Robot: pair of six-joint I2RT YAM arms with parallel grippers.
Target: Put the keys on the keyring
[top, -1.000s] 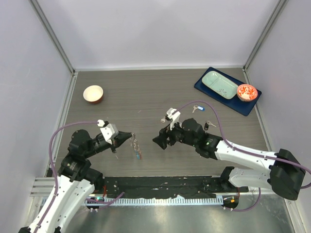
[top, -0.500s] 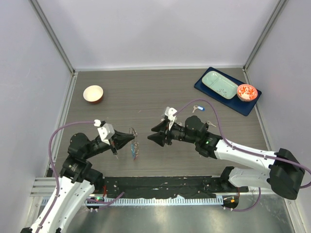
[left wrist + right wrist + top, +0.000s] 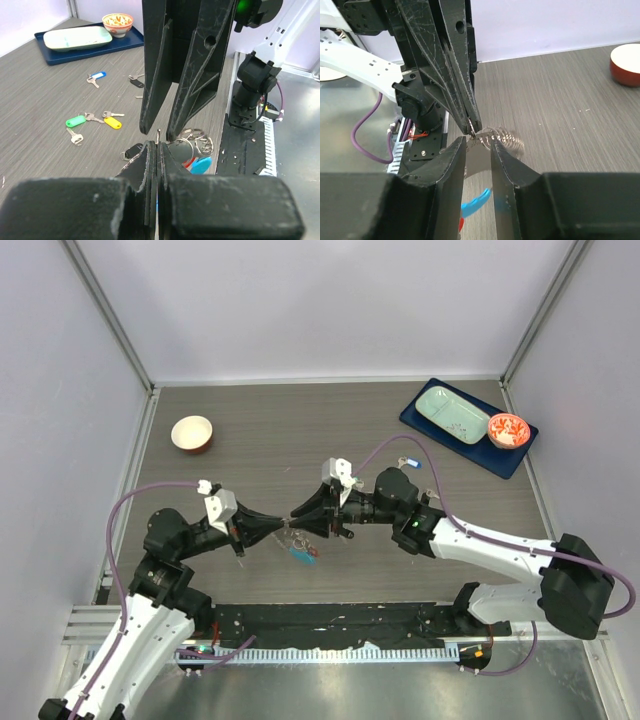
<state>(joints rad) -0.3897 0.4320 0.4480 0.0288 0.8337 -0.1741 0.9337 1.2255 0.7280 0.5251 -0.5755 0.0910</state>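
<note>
grippers nose to nose on the keyring

top: left gripper [image 3: 281,531] pinched tight on the keyring [image 3: 301,545], right gripper [image 3: 294,517] right at its tips. left wrist: right jaws parted astride the keyring; keys [image 3: 75,121] loose, well beyond both. right wrist: keyring between its spread fingers. looks like a regrasp; next, right closes squarely on the wire.

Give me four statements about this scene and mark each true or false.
1. The left pincer is shut on the keyring. True.
2. The white bowl sits on the blue tray. False: it stands on the bare table, far from the tray.
3. Loose keys lie on the table. True.
4. The right pincer is far from the left one. False: their tips nearly meet at the keyring.
</note>
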